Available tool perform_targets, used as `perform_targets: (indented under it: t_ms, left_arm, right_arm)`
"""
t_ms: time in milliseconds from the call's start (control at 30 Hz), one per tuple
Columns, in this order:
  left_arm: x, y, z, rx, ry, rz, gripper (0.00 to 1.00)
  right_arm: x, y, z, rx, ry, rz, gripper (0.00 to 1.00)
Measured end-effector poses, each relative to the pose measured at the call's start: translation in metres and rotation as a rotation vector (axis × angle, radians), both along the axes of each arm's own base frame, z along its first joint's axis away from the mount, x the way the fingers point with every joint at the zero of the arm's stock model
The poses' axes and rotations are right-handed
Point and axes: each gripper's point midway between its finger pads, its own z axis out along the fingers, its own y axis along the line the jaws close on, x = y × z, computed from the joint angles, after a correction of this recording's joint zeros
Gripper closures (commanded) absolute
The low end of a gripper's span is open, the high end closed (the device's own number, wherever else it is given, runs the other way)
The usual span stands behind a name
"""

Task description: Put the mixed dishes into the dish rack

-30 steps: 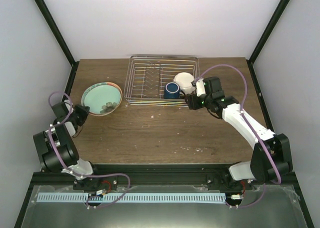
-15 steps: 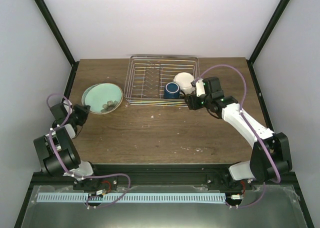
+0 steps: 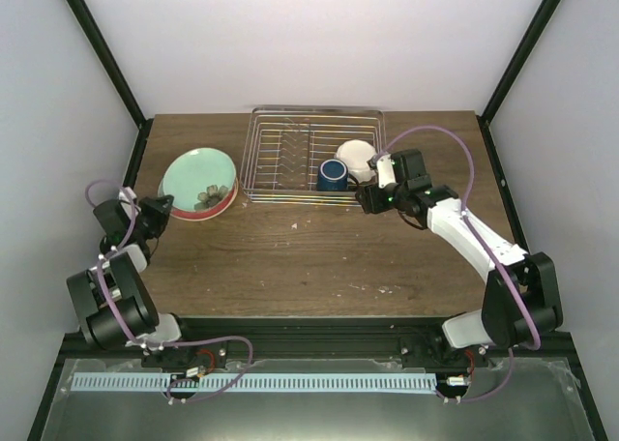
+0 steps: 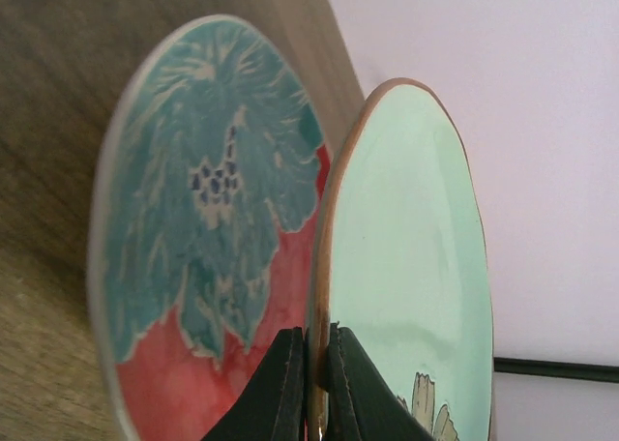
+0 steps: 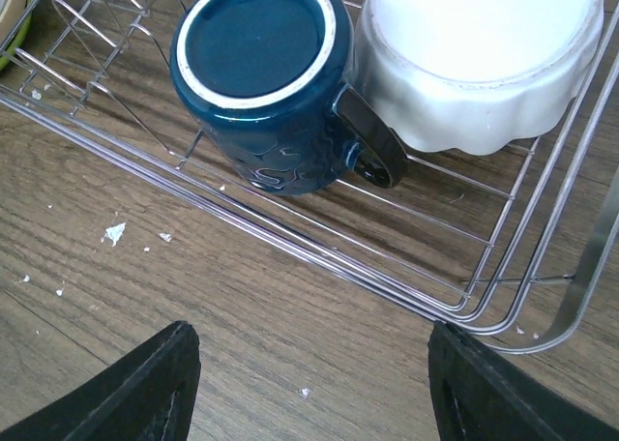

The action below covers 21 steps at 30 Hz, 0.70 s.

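My left gripper [image 3: 161,209] [image 4: 314,339] is shut on the near rim of the pale-green plate [image 3: 196,177] [image 4: 411,257] and holds it tilted up on edge. Under it lies the red-rimmed teal-patterned plate [image 3: 221,205] [image 4: 208,219] on the table. The silver wire dish rack [image 3: 280,151] [image 5: 406,286] stands at the back middle. In its right end the dark blue mug [image 3: 332,175] [image 5: 259,78] lies upside down beside the white scalloped dish [image 3: 356,158] [image 5: 484,64]. My right gripper [image 3: 368,198] [image 5: 309,383] is open and empty, just outside the rack's near right corner.
White crumbs [image 5: 114,232] lie on the wooden table [image 3: 319,257] before the rack. The rack's tines [image 3: 290,156] stand bare in its left half. Black frame posts [image 3: 106,64] and white walls close in the table's sides and back.
My left gripper has raised the pale-green plate's near rim, tilting it up off the red-rimmed plate, which now shows beneath. The right gripper has barely moved.
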Motion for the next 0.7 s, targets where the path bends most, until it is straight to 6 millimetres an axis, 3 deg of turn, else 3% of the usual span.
perform_targets:
  t_ms: [267,333,367,500,700]
  left_arm:
    - [-0.009,-0.011,0.044,0.067,-0.117,-0.053,1.0]
    - [-0.013,-0.015,0.053,0.08,-0.142,-0.069,1.0]
    - [-0.023,-0.024,0.06,0.092,-0.169,-0.092,1.0]
    - [-0.029,-0.038,0.054,0.1,-0.158,-0.124,1.0]
    - [-0.039,-0.088,0.048,0.118,-0.136,-0.261,1.0]
  right_arm:
    - [-0.006,0.017,0.006,0.079,0.01,0.077,0.34]
    - [-0.009,0.027,0.011,0.127,0.012,0.122,0.32]
    - [-0.016,0.045,0.023,0.224,0.011,0.207,0.29]
    - [-0.021,0.061,0.034,0.32,0.02,0.277,0.24]
    - [-0.029,0.09,0.042,0.48,0.077,0.413,0.16]
